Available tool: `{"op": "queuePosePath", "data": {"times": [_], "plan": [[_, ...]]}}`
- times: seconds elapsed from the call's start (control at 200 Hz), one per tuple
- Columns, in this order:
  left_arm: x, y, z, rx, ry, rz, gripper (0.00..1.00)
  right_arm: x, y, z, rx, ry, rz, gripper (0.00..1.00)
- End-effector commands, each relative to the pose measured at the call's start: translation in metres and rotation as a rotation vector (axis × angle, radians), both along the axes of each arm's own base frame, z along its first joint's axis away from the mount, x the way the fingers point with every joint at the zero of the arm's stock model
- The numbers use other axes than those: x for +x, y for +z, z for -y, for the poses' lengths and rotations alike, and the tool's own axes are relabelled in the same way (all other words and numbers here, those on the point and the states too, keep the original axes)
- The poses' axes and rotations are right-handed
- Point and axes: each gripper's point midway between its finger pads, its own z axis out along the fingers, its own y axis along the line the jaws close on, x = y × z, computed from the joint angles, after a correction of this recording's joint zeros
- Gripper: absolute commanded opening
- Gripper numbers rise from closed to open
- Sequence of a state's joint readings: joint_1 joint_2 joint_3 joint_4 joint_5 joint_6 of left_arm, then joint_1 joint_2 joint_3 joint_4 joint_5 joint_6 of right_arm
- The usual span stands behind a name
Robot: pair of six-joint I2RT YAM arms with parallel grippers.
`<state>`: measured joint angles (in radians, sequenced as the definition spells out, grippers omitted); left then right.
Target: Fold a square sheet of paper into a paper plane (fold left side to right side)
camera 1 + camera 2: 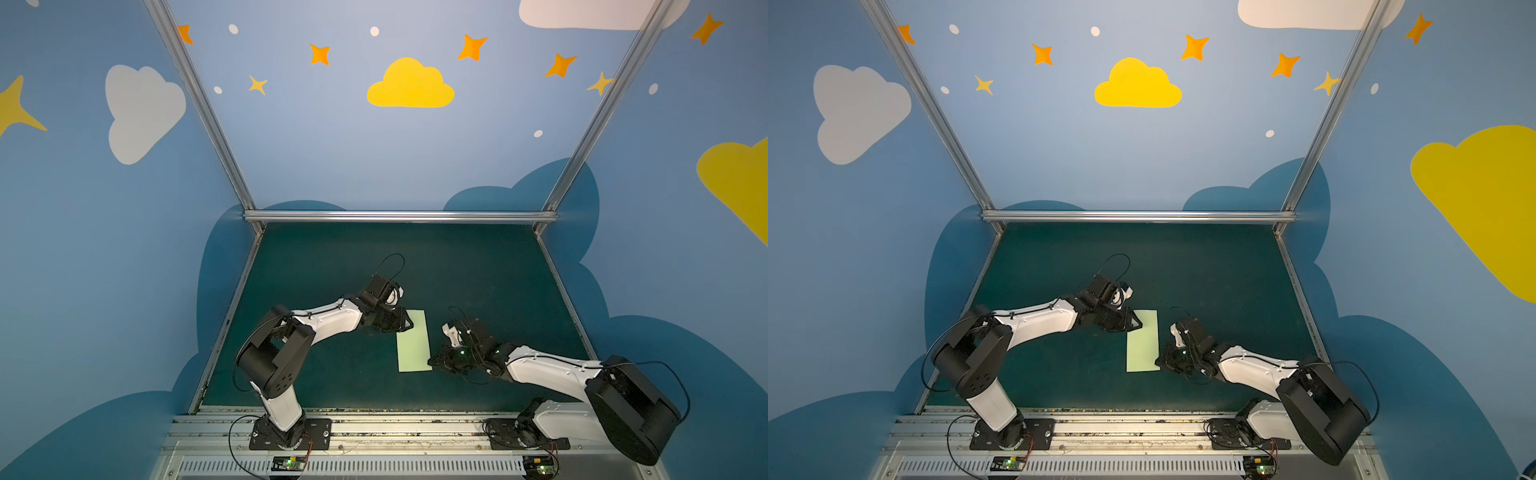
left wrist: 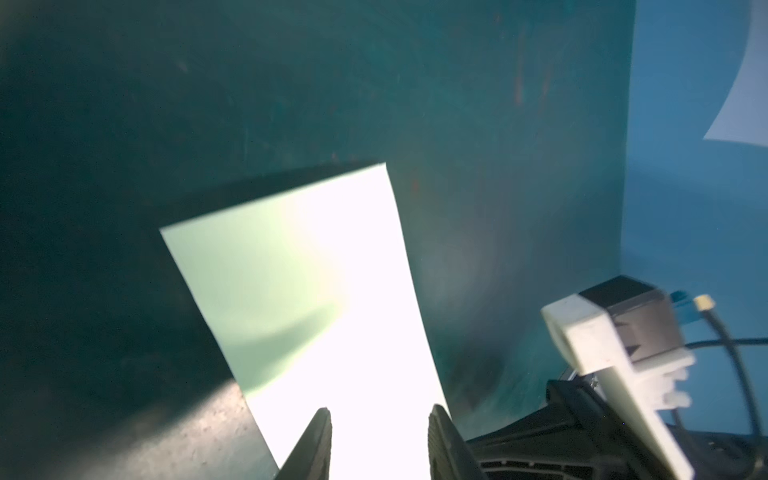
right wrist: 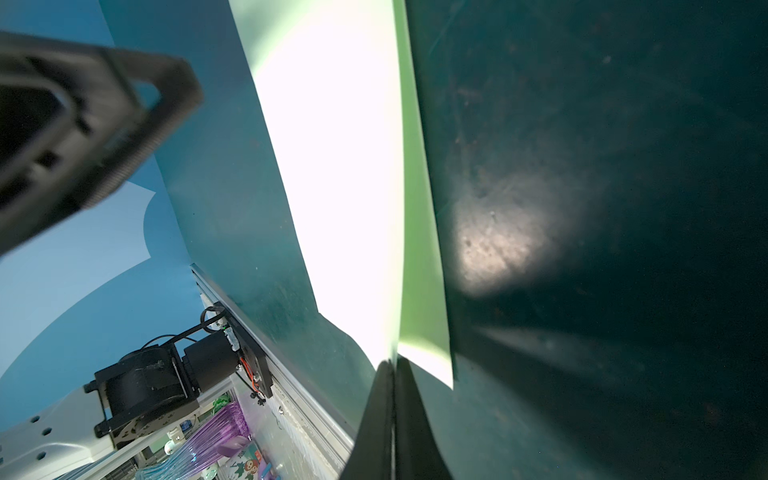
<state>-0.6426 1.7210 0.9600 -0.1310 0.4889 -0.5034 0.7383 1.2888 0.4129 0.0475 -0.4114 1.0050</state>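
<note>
Two thin layers, likely light, limp and crease-prone: the paper plane (image 1: pixel 413 345) lies flat, one corner clamped in the right gripper (image 1: pixel 432 362), a sensible place to nip it, its opposite end beneath the left gripper (image 1: pixel 409 326), whose jaws stand parted.

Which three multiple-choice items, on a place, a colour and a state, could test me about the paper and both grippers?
1. On the paper, the left gripper is at: A the near right corner; B the far left corner; C the middle.
2. The paper is: A white; B yellow; C pale green.
3. The right gripper is: A shut; B wide open; C out of view.
Key: B, both top views show it; C, seen from above; A, its jaws meet on the paper's corner.
</note>
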Motion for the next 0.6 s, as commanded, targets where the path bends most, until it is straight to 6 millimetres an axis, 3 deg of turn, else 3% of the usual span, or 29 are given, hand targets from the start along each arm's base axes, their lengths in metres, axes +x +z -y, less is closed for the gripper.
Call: {"op": "queuePosePath", "data": {"times": [0.0, 0.295, 0.596], "plan": [[-0.003, -0.008, -0.004, 0.013, 0.015, -0.013, 0.40, -0.001, -0.001, 0.000, -0.002, 0.014, 0.000, 0.00], [-0.008, -0.031, -0.008, 0.032, 0.023, -0.048, 0.40, 0.004, 0.008, -0.008, 0.021, 0.030, 0.011, 0.00], [-0.013, -0.040, -0.012, 0.046, 0.028, -0.060, 0.40, 0.015, 0.020, -0.024, 0.061, 0.044, 0.022, 0.00]]}}
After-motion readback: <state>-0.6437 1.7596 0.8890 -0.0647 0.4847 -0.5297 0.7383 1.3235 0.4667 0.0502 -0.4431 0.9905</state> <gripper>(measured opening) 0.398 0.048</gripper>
